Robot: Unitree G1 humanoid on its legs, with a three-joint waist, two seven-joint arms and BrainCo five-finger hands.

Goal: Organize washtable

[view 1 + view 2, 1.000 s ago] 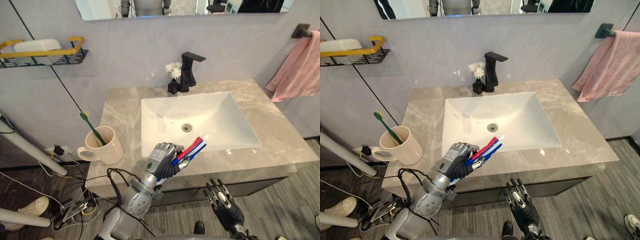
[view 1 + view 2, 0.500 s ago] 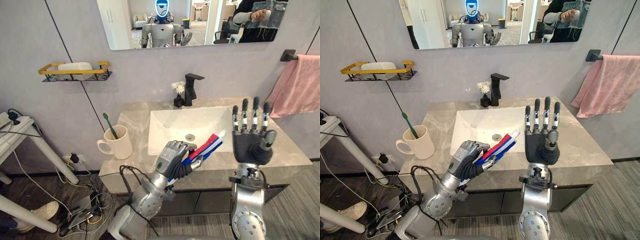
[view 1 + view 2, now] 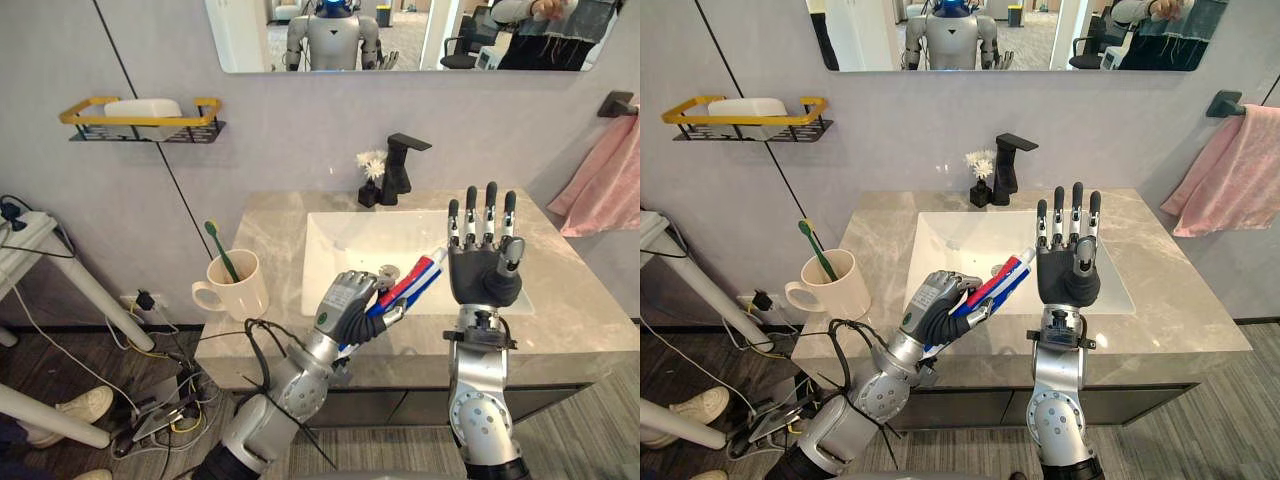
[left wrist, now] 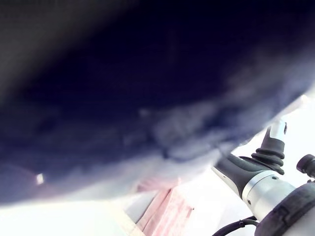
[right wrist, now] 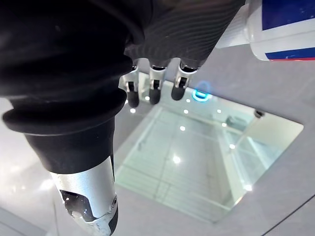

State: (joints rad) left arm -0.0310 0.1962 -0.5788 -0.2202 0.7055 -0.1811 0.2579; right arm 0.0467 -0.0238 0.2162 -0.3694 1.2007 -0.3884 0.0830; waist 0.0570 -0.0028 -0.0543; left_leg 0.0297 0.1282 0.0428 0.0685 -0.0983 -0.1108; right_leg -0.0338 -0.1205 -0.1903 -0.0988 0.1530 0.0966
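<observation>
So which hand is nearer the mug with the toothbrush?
Left. The left hand, fingers curled round a tube, is just to the right of the mug. The right hand is held upright and open farther right, beyond the tube.

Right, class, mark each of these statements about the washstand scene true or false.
1. The left hand grips a toothpaste tube. True.
2. A green toothbrush stands in the mug. True.
3. The right hand is curled round the mug. False: it is held up with straight fingers and holds nothing.
4. The towel on the wall is blue. False: it is pink.
</observation>
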